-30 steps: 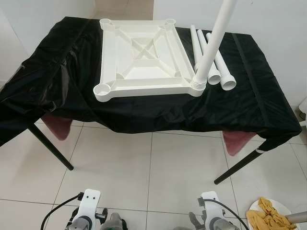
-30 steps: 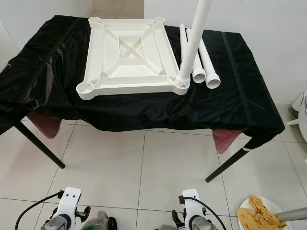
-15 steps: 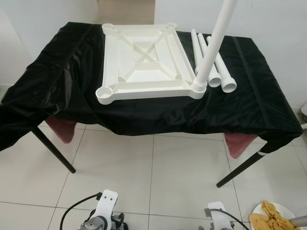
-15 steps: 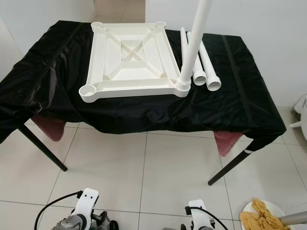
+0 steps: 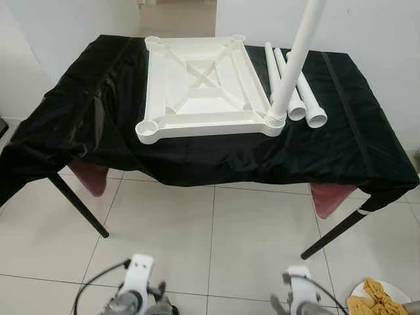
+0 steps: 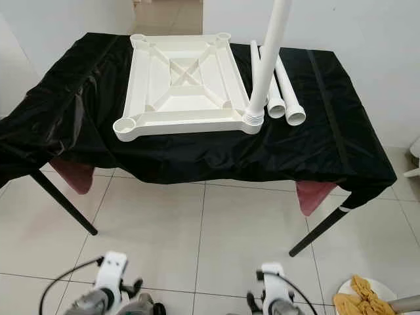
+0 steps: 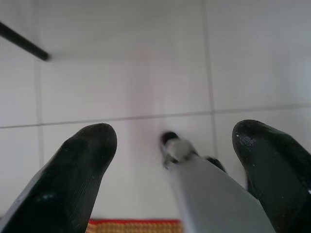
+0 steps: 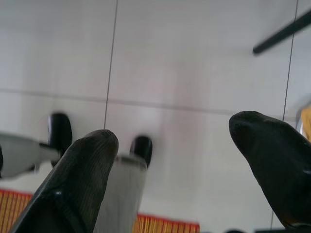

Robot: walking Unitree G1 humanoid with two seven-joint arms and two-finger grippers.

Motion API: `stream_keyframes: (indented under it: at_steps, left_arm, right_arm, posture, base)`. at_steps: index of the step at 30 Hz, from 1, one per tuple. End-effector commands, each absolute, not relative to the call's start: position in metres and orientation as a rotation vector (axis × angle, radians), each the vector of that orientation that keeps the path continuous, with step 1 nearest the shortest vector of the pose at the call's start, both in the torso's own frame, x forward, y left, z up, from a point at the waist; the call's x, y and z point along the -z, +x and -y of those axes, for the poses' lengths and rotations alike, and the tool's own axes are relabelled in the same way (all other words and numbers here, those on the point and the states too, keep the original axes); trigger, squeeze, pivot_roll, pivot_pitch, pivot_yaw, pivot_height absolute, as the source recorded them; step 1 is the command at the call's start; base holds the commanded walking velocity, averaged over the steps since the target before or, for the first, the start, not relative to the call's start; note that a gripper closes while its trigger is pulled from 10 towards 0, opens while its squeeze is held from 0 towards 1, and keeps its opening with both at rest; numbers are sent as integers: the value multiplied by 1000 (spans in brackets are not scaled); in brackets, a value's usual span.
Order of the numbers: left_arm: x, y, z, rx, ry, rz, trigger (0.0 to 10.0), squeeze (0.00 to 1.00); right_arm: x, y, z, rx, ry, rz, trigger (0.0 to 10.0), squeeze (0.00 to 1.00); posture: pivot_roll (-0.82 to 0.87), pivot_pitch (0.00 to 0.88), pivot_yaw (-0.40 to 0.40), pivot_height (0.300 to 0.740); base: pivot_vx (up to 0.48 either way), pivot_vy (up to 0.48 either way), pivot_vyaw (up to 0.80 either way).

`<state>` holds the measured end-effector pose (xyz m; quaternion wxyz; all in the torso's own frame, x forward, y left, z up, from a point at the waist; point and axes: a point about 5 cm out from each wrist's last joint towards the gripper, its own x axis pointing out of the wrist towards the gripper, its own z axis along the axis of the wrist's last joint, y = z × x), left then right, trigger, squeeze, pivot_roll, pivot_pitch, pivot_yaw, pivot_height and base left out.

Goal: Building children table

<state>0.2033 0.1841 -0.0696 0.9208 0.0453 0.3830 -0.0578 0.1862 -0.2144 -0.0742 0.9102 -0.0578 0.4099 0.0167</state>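
Tabletop point(image 5: 197, 85) upturned on black-draped table, well apart from both gaping pincers: left pincer point(image 7: 175, 165), right pincer point(image 8: 180, 165).

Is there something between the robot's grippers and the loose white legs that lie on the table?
No object blocks the way. The left gripper and right gripper hang low with open fingers over bare floor tiles, short of the table. The loose legs lie beyond the upside-down tabletop and its one standing leg, right of both.
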Motion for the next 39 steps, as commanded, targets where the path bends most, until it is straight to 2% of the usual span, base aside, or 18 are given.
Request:
stream_keyframes:
  at_steps: [1,3,4,5,10,13,14,15,16,18,19,24,28,29,35,39]
  left_arm:
    - [71,199,-189,64,79,-792,10000,0]
    - [71,199,-189,63,78,-791,10000,0]
    - [73,197,-188,72,65,-810,10000,937]
    - [74,197,-185,87,44,-813,10000,1000]
    - [74,196,-177,120,-8,-797,10000,1000]
    - [75,196,-174,149,54,-804,10000,1000]
    - [75,195,-173,155,51,-800,10000,678]
    - [75,195,-173,155,51,-800,10000,678]
    - [74,195,-171,162,28,-784,10000,0]
    - [73,196,-171,166,18,-775,10000,0]
    - [72,197,-172,173,67,-760,10000,0]
    - [68,202,-177,170,53,-719,10000,0]
    - [55,219,-196,93,155,-651,10000,0]
    - [50,224,-199,81,133,-627,10000,0]
    - [1,270,-221,39,161,-356,10000,0]
    - [-23,286,-229,66,165,-241,10000,0]
  right_arm:
    - [77,180,215,-15,-96,-863,10000,0]
    - [77,180,215,-15,-96,-865,10000,0]
    - [78,178,214,-33,-99,-868,10000,788]
    - [79,176,213,-48,-107,-871,10000,1000]
    - [80,174,211,-69,-108,-862,10000,1000]
    - [80,173,211,-64,-125,-861,10000,1000]
    - [80,173,211,-63,-125,-858,10000,1000]
    - [80,173,211,-63,-125,-858,10000,1000]
    - [79,174,211,-65,-121,-849,10000,137]
    - [79,174,212,-66,-119,-844,10000,137]
    - [78,176,212,-66,-115,-831,10000,0]
    - [70,188,213,-62,-94,-759,10000,0]
    - [48,219,214,-32,-56,-588,10000,0]
    - [43,224,214,-23,-49,-557,10000,0]
    - [6,259,215,-31,-48,-330,10000,0]
    - [-9,270,215,-51,-55,-257,10000,0]
  posture:
    - [43,42,26,740]
    - [43,42,26,740]
    - [43,47,26,740]
    - [41,52,27,740]
    - [38,58,30,740]
    - [35,62,31,740]
    - [34,66,33,740]
    - [34,66,33,740]
    - [33,68,35,740]
    - [33,68,35,740]
    - [33,70,38,740]
    - [30,70,41,740]
    - [29,72,40,740]
    - [34,75,36,740]
    - [29,80,38,740]
    - [27,82,43,740]
  base:
    - [0,0,0]
    - [0,0,0]
    - [0,0,0]
    - [0,0,0]
    - [0,0,0]
    - [0,0,0]
    - [0,0,0]
    - [0,0,0]
    - [0,0,0]
    - [0,0,0]
    - [0,0,0]
    - [0,0,0]
    - [0,0,0]
    - [0,0,0]
    - [0,0,0]
    - [0,0,0]
